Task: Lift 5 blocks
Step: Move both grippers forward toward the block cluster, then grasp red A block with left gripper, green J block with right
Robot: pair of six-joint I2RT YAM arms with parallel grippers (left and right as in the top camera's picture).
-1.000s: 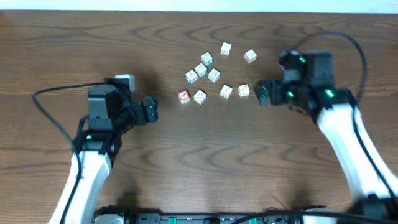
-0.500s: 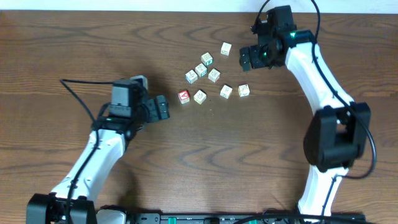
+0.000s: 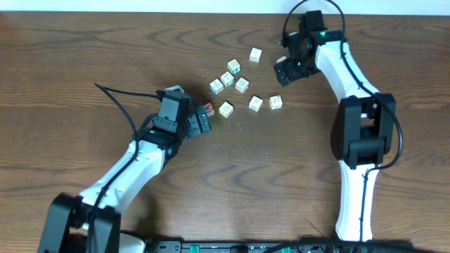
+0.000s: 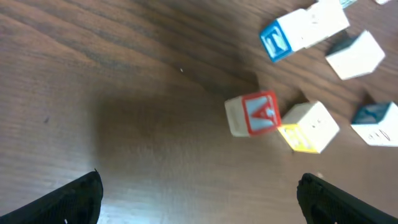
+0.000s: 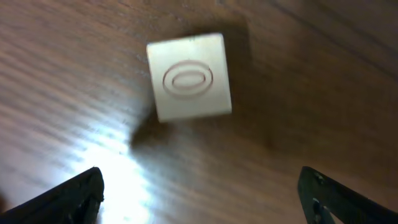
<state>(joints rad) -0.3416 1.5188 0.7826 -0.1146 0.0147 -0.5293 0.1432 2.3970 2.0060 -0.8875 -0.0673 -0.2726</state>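
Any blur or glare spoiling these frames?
Left wrist view: motion-blurred, but the red-faced wooden cube is recognisable. Right wrist view: bright glare on the brown wooden table, below-left of the cream cube with an embossed oval. Overhead view: evenly lit, no glare.

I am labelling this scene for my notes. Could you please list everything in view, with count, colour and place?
table: one, dark brown wood, under everything
red-faced letter block: one, red face with white letter, just ahead of the left gripper
oval-print block: one, cream, below the right gripper
other alphabet blocks: eight, pale with blue, green or yellow prints, scattered between the arms
left gripper: one, black, jaws open
right gripper: one, black, jaws open
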